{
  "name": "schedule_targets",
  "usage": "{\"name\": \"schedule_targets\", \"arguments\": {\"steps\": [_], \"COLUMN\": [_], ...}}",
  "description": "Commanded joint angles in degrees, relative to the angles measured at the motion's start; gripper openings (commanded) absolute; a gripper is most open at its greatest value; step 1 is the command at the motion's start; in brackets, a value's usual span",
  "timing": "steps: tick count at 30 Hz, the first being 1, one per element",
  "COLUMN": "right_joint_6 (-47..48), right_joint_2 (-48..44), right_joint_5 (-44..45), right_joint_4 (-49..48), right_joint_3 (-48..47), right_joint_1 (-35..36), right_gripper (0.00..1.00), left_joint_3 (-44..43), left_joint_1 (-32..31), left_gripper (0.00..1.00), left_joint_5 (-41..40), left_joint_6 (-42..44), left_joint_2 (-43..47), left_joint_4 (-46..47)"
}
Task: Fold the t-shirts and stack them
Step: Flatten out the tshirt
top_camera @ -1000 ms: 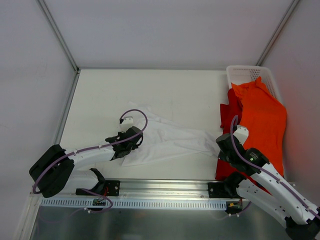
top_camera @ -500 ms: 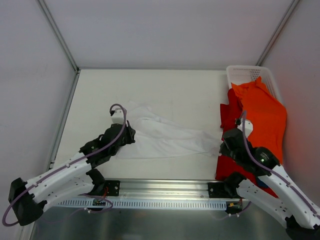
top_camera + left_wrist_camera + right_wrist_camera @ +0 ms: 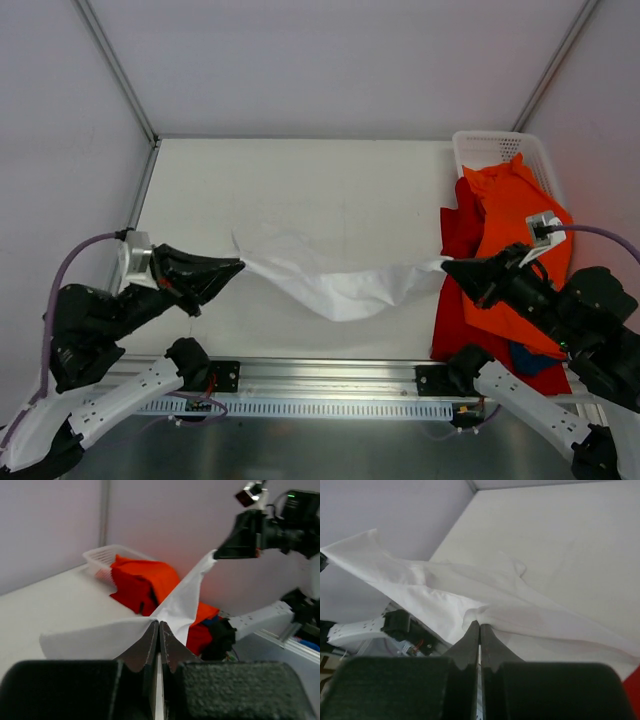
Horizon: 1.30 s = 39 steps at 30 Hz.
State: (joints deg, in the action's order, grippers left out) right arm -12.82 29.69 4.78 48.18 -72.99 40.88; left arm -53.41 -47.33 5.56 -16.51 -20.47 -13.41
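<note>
From above, the white t-shirt [image 3: 330,285] is strung out across the near half of the surface [image 3: 300,180] between the two arms, sagging in the middle. The left claw [image 3: 238,264] is pinched tight on its left end and the right claw [image 3: 447,266] is pinched tight on its right end. I cannot tell whether the lowest fold touches the surface. On the far right a white mesh basket [image 3: 480,148] stands in the corner. The orange t-shirt [image 3: 515,215] spills out of it towards the near edge, draped over the red t-shirt [image 3: 458,225], which shows along its left side and below it.

The left wrist camera looks along its own claw: the two fingers are pressed together with a bunch of white cloth nipped between their tips. From there the shirt rises in a taut strip to the right claw, which is up in the air and clamped on the far end. Behind it lie the orange and red shirts, heaped against the basket.

The right wrist camera shows the same thing from the other end. Its fingers are closed on a gathered pleat of white cloth, and the shirt spreads away to the upper left above the pale surface.
</note>
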Motion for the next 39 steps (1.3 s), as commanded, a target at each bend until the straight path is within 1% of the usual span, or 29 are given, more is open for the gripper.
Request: {"name": "schedule_targets", "arguments": {"steps": [1, 2, 3, 4, 8, 11, 14, 15, 16, 18, 19, 21, 22, 24, 25, 26, 27, 28, 29, 30, 31, 32, 33, 34, 35, 36, 37, 38, 39], "right_joint_6": [4.38, 4.29, 4.38, 4.38, 5.78, 7.80, 8.69, 8.25, 7.73, 5.53, 5.35, 6.40, 7.10, 9.12, 9.74, 10.26, 10.71, 10.45, 10.53, 10.45, 10.27, 10.44, 10.62, 10.97, 10.97, 10.54, 9.05, 8.34, 7.73], "right_joint_2": [-3.23, -5.06, -5.95, -7.01, -13.41, -15.71, -17.82, -18.61, -18.97, -19.50, -19.93, -20.29, -20.46, -19.85, -18.28, -17.14, -15.82, -14.50, -11.36, -9.76, -7.83, -3.72, -1.24, 1.31, 4.03, 10.15, 13.69, 17.03, 23.42], "right_joint_5": [-17.24, -19.26, -22.24, -23.31, -28.06, -28.94, -32.10, -35.59, -37.45, -40.97, -41.68, -40.82, -39.77, -34.07, -31.69, -26.88, -24.14, -21.59, -17.30, -14.21, -11.22, -5.88, -2.61, -0.93, 1.18, 2.42, 3.30, 3.31, 3.05], "right_joint_4": [-8.71, -10.11, -12.65, -13.81, -19.69, -20.32, -22.85, -24.35, -25.84, -30.07, -31.04, -32.36, -32.45, -32.10, -30.62, -29.91, -29.29, -29.03, -29.28, -29.64, -30.25, -32.60, -34.19, -38.82, -41.56, -43.94, -47.62, -50.01, -52.29], "right_joint_3": [-1.45, -1.54, -1.80, -1.89, -2.07, -3.82, -4.79, -4.79, -4.70, -4.97, -5.23, -5.15, -4.71, -1.90, -0.85, 0.38, 3.18, 5.03, 7.14, 11.60, 14.17, 16.72, 21.61, 24.27, 26.91, 29.11, 31.83, 32.73, 33.43], "right_joint_1": [0.25, 0.25, 0.25, 0.16, -2.20, -6.24, -10.71, -12.04, -14.40, -17.05, -19.59, -21.89, -23.81, -25.15, -25.76, -25.77, -25.85, -25.85, -25.77, -25.77, -25.85, -25.77, -25.77, -25.85, -25.77, -25.85, -25.77, -25.77, -25.77], "right_gripper": [0.00, 0.00, 0.00, 0.00, 0.00, 0.00, 0.00, 0.00, 0.00, 0.01, 0.00, 0.00, 0.00, 0.00, 0.00, 0.00, 0.00, 0.00, 0.00, 0.00, 0.00, 0.00, 0.00, 0.00, 0.00, 0.00, 0.00, 0.00, 0.00], "left_joint_3": [-4.77, -5.65, -7.74, -8.81, -15.21, -18.73, -23.03, -24.36, -25.59, -29.02, -30.08, -31.49, -30.97, -27.38, -23.71, -21.50, -18.95, -13.71, -11.39, -9.19, -7.26, -3.67, -2.50, -3.36, -3.98, -3.90, -3.20, -3.19, -3.80], "left_joint_1": [-0.48, -0.48, -0.48, -0.48, 0.92, 2.85, 7.15, 10.65, 12.68, 16.99, 20.75, 23.15, 23.77, 23.60, 23.60, 23.60, 23.51, 23.51, 23.51, 23.60, 23.60, 23.86, 25.52, 28.14, 30.26, 32.72, 33.70, 34.67, 36.76], "left_gripper": [0.00, 0.00, 0.00, 0.00, 0.00, 0.00, 0.00, 0.00, 0.00, 0.00, 0.00, 0.00, 0.00, 0.00, 0.00, 0.00, 0.00, 0.00, 0.00, 0.00, 0.00, 0.00, 0.00, 0.00, 0.00, 0.00, 0.00, 0.00, 0.00], "left_joint_5": [22.88, 25.52, 30.16, 32.04, 37.50, 40.13, 45.31, 47.07, 50.39, 53.31, 54.54, 55.78, 55.61, 53.07, 51.41, 49.04, 44.15, 41.14, 37.71, 31.85, 28.57, 24.45, 21.45, 23.16, 22.57, 21.00, 18.37, 17.65, 16.94], "left_joint_6": [6.40, 6.41, 6.32, 6.32, 6.75, 7.28, 5.10, 3.96, 2.73, 0.08, -0.27, 0.77, 1.39, 4.81, 7.96, 9.29, 10.78, 13.58, 14.66, 15.89, 17.64, 19.22, 19.67, 18.28, 17.49, 17.22, 17.83, 17.48, 16.96], "left_joint_2": [3.67, 4.29, 4.99, 5.96, 8.69, 10.01, 9.66, 8.96, 8.61, 7.99, 7.64, 6.42, 5.80, 3.96, 3.25, 2.46, 0.54, -0.87, -2.28, -6.99, -9.91, -16.38, -19.84, -23.87, -27.31, -33.26, -36.10, -38.83, -45.12], "left_joint_4": [1.54, 2.24, 2.51, 2.68, 3.04, 3.04, 3.30, 4.35, 5.14, 6.81, 7.69, 7.70, 7.61, 6.56, 5.07, 4.62, 4.36, 4.36, 4.36, 4.53, 4.97, 6.97, 8.21, 8.57, 8.58, 10.75, 12.34, 13.22, 14.71]}}
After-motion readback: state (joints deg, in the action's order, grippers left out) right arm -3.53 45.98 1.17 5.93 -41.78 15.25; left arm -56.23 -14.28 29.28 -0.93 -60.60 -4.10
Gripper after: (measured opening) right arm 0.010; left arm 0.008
